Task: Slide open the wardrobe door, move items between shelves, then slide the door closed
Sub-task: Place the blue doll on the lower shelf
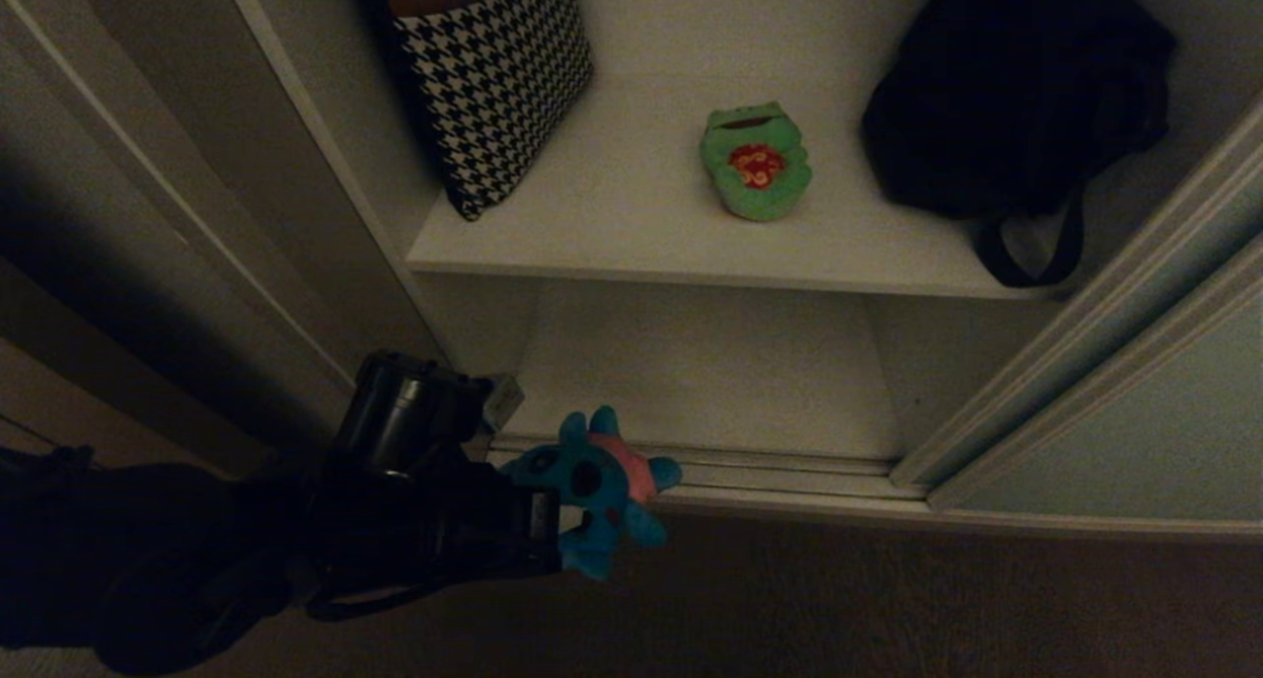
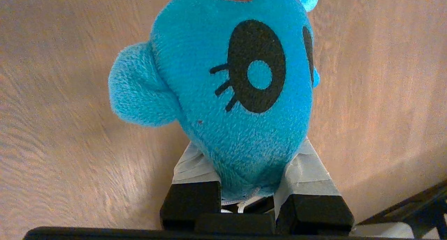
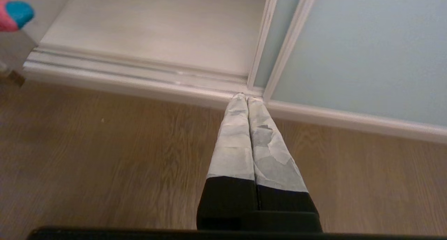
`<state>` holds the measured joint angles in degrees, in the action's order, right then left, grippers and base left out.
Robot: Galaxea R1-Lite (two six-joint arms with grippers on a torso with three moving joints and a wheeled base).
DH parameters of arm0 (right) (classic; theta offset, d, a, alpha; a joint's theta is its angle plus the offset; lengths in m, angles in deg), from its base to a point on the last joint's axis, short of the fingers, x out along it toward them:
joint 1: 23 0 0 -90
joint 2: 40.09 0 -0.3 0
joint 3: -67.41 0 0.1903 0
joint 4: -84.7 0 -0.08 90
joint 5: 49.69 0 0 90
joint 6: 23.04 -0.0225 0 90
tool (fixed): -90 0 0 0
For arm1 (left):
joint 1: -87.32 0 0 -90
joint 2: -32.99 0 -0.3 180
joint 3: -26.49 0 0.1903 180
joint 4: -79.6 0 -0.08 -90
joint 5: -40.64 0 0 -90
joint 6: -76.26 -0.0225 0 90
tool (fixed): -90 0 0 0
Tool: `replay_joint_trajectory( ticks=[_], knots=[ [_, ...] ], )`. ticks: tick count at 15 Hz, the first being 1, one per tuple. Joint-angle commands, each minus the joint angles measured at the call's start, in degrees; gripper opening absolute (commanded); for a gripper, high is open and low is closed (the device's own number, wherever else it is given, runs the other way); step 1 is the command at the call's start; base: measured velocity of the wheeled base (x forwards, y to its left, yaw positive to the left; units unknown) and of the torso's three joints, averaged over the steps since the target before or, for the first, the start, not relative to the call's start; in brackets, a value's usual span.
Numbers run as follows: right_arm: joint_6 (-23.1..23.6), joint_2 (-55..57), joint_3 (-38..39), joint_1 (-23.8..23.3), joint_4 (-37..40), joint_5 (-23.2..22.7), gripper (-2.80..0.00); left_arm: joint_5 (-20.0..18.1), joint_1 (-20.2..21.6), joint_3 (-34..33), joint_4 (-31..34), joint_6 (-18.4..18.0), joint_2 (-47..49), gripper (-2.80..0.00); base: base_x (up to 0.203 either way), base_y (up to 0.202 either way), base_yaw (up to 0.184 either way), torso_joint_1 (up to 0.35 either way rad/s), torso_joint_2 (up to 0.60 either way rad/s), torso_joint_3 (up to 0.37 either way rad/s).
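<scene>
Dim wardrobe interior ahead, smooth off-white boards, matte and flat. Upper shelf (image 1: 631,234) wide and deep; lower shelf (image 1: 710,372) one step down, bare-faced, with a ribbed silvery floor track (image 1: 789,481) along its front lip. Wood-grain floor (image 1: 888,599) below, warm brown.

On the upper shelf, from the head view: green frog plush (image 1: 755,162) dead centre, soft and rounded, red patch on its belly. At ten o'clock from it, a boxy houndstooth bag (image 1: 498,76), woven black-and-white check, leaning against the wall. At three o'clock, a slumped black bag (image 1: 1016,86), strap dangling over the shelf edge.

Sliding wardrobe door (image 1: 1135,421) pushed off to the right, pale grey-green panel, slim light frame.

Left gripper (image 1: 557,530) at seven o'clock of the lower shelf, out over the floor, taped fingers (image 2: 190,163) pinched onto the teal plush (image 1: 602,486) — fuzzy pile, stubby limbs, big black printed eye, pink patch. Held clear of both shelves, just in front of the track.

Right gripper (image 3: 247,98) low near the door's foot, pale taped fingers pressed flat together, nothing between them.
</scene>
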<state>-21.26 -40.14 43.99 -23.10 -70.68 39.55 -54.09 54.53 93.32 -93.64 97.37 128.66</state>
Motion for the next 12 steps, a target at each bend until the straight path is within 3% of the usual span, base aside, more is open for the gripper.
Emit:
replay_joint_trajectory(
  ticks=[1,4,7,12],
  knots=[
    [0.1,0.0,0.0,0.0,0.0,-0.1,-2.80,0.0,0.0,1.5,-0.2,0.4,2.1,-2.80,-0.180,0.000,-0.002,0.006,0.00,0.004],
    [0.1,0.0,0.0,0.0,0.0,0.0,-2.80,0.4,0.4,4.7,-0.2,0.4,6.3,-2.80,-0.037,0.000,-0.001,-0.002,0.00,0.001],
    [0.0,0.0,0.0,0.0,0.0,-0.1,-2.80,3.5,1.4,10.6,-0.5,1.1,13.6,-2.80,0.000,0.000,0.000,0.000,0.00,0.000],
    [0.1,0.0,0.0,0.0,0.0,-0.1,-2.80,8.5,3.6,29.0,-7.1,2.1,29.2,-2.80,0.000,0.000,0.000,0.000,0.00,0.000]
  ],
)
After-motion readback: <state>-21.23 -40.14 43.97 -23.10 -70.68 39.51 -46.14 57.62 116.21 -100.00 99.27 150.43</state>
